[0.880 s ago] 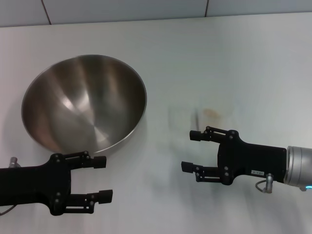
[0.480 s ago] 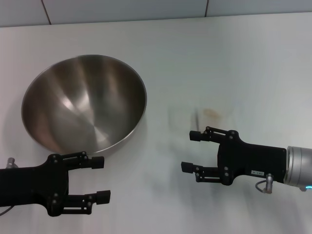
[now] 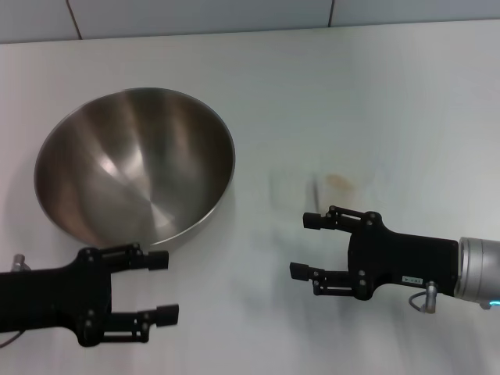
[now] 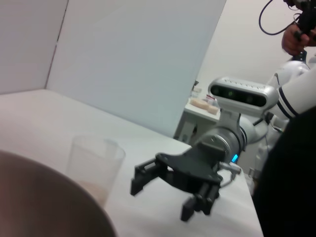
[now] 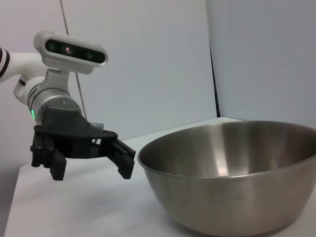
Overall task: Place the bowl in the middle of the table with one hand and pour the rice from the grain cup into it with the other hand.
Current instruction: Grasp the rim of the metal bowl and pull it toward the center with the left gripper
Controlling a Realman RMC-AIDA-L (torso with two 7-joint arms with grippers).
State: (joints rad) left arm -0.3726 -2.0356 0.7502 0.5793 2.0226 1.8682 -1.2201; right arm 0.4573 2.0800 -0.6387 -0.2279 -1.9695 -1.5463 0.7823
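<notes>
The large steel bowl (image 3: pixel 134 166) stands on the left part of the white table (image 3: pixel 375 101); it shows empty. My left gripper (image 3: pixel 164 286) hovers open just in front of the bowl's near rim, apart from it. The clear grain cup (image 4: pixel 94 170) stands upright with a pale layer of rice (image 4: pixel 91 187) at its bottom. In the head view the cup (image 3: pixel 294 191) is only a faint outline near the table's middle. My right gripper (image 3: pixel 305 245) is open, just in front of the cup, holding nothing. The right wrist view shows the bowl (image 5: pixel 232 173) and the left gripper (image 5: pixel 91 168) beside it.
A faint brownish patch in the head view is the rice in the cup. A grey wall (image 3: pixel 234 16) runs along the table's far edge. A person and a cart with items (image 4: pixel 202 104) stand beyond the table in the left wrist view.
The right gripper has barely moved. The left gripper, bowl and cup stay almost where they were.
</notes>
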